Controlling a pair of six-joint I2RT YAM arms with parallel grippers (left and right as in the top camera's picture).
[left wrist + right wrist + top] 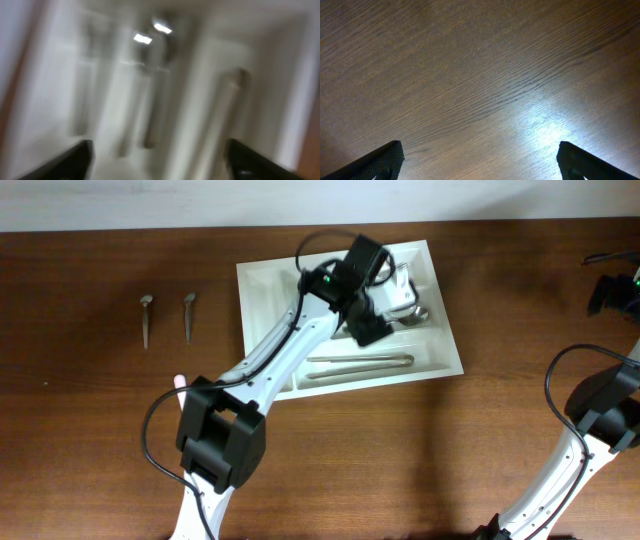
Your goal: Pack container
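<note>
Brown counter (100,430) carries the white container (262,280). The left pincer (160,165) hangs released above the container's right half; placing looks finished. The right pincer (480,160), released, waits well right of the container. Next, probably: fetching two utensils (147,320) left of it.

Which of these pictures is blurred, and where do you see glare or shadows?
Left wrist view: strongly motion-blurred; the tray is only pale streaks, with two small bright reflections near the top. Right wrist view: sharp wood grain, with a broad glare patch on the table at lower right. Overhead view: sharp and evenly lit, with only soft shadows on the table.
</note>
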